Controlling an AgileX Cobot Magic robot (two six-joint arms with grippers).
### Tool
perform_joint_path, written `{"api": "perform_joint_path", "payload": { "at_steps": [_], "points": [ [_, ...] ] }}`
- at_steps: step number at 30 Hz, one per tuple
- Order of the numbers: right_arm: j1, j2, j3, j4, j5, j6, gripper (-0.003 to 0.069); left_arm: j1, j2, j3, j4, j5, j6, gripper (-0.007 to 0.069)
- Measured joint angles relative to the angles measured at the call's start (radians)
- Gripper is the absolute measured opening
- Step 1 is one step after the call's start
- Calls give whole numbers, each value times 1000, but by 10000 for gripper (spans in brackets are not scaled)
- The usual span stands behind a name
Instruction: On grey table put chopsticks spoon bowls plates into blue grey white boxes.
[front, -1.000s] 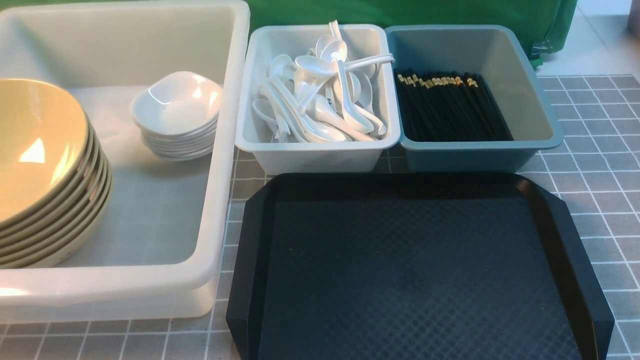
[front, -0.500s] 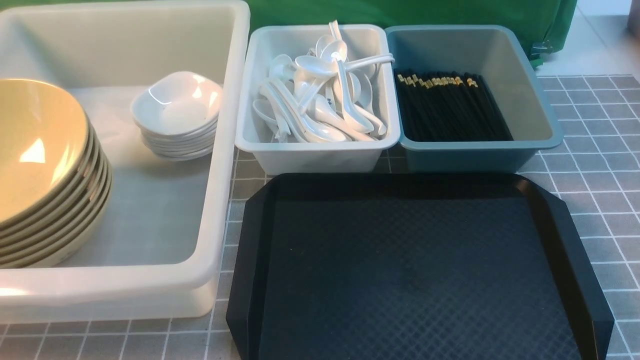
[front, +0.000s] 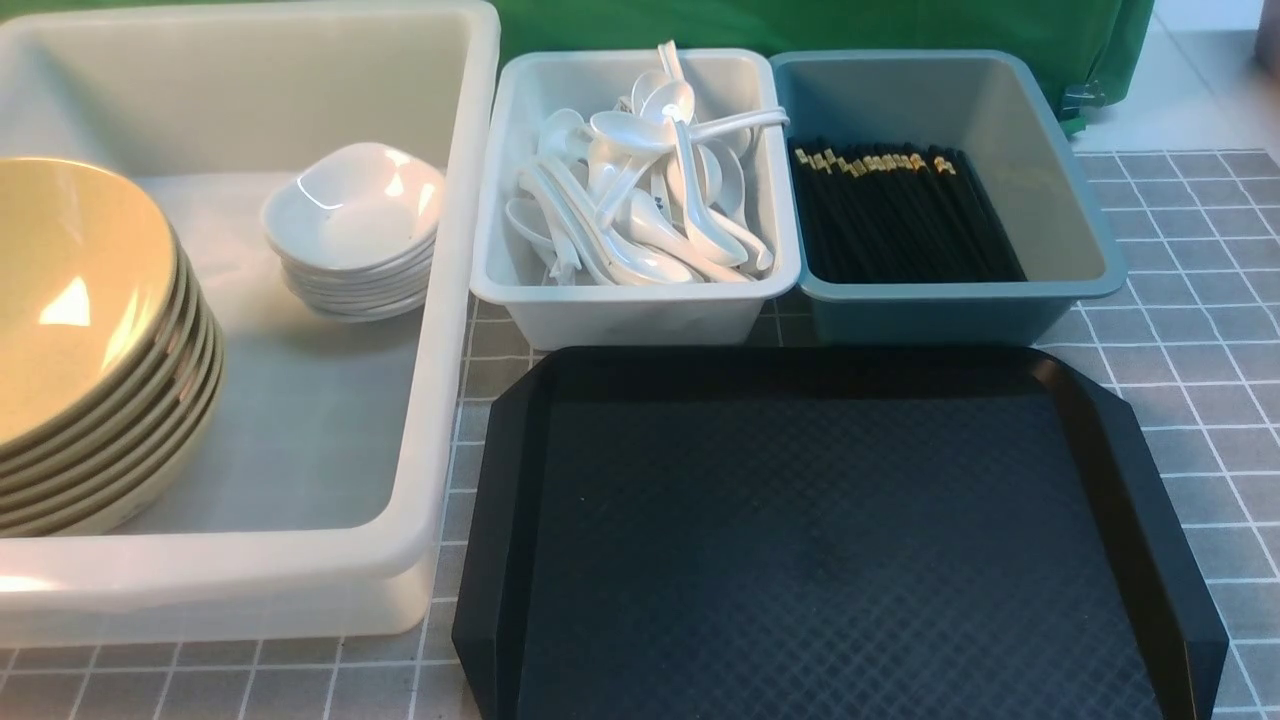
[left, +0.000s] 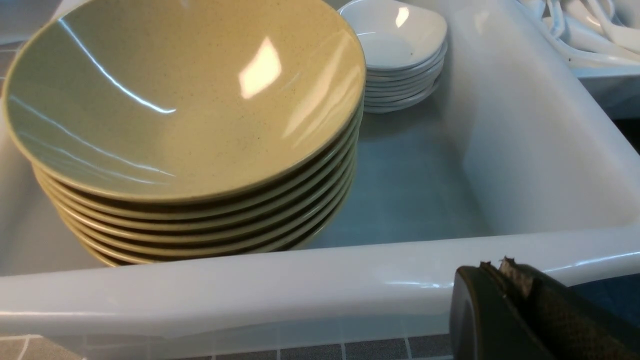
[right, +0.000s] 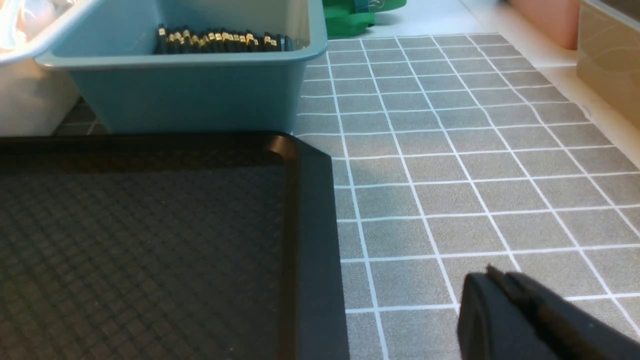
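The large white box (front: 440, 300) at the left holds a stack of yellow-green bowls (front: 80, 340) and a stack of small white plates (front: 355, 230). The grey-white box (front: 640, 310) holds a heap of white spoons (front: 650, 200). The blue box (front: 1070, 200) holds black chopsticks (front: 900, 215). Neither gripper shows in the front view. My left gripper (left: 495, 267) is shut and empty, just outside the white box's near wall (left: 300, 285), with the bowls (left: 190, 125) beyond. My right gripper (right: 492, 277) is shut and empty above the grey tiled table (right: 450, 175), beside the tray.
A black tray (front: 830, 540) lies empty in front of the two small boxes; its corner shows in the right wrist view (right: 310, 225). Green cloth (front: 800, 25) hangs behind the boxes. The grey tiled table (front: 1200, 300) extends to the right.
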Motion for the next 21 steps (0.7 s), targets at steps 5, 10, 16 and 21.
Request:
{"api": "perform_joint_path", "payload": {
  "at_steps": [5,10,16,21],
  "points": [
    [0,0,0,0,0,0,34,0,0,0,0,1,0,-11],
    [0,0,0,0,0,0,35,0,3,16,-27,-66,0,-11],
    [-1,0,0,0,0,0,39,66,-47,268,-92,-592,53,-11],
    [-1,0,0,0,0,0,43,122,-159,494,-113,-755,78,-11]
  ]
}}
